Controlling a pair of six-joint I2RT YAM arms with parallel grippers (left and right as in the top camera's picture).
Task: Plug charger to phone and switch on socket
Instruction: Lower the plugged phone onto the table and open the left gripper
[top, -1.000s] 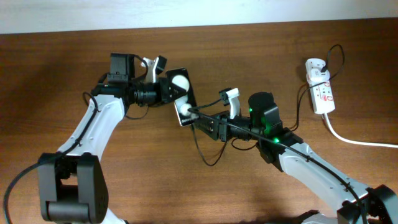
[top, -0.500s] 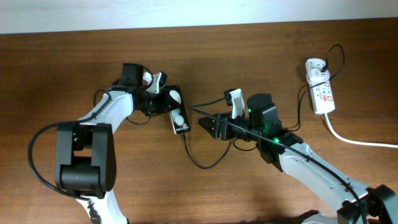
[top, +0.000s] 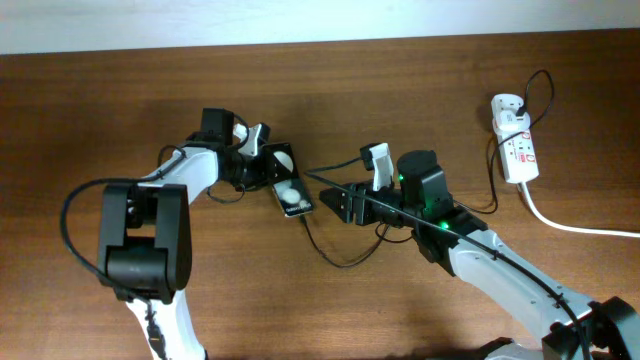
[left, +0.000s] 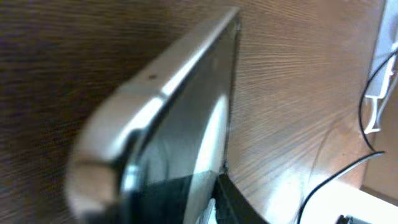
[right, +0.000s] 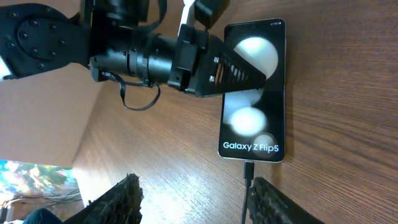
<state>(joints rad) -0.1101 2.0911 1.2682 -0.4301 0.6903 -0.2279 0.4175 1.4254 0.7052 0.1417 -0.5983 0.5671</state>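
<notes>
The phone (top: 288, 186) lies near the table's middle, and the right wrist view shows its two white discs and white lettering (right: 255, 93). The charger's black plug tip (right: 249, 169) sits in the phone's lettered end. The charger cable (top: 330, 255) loops over the table and runs right to the white adapter (top: 505, 108) on the socket (top: 518, 152). My left gripper (top: 262, 166) is opening at the phone's edge, which fills the left wrist view (left: 180, 93) beside one dark finger (left: 231, 200). My right gripper (top: 335, 200) is open and empty just short of the plug (right: 199, 199).
The socket's thick white cord (top: 575, 226) runs off the right edge. The right arm's body (top: 430, 200) lies over part of the cable. Bare wooden table (top: 250, 300) lies in front of both arms.
The left gripper has brought the phone down and back toward the left, turning it. The right gripper has stayed about where it was, open, and the plug has stayed in the phone.
</notes>
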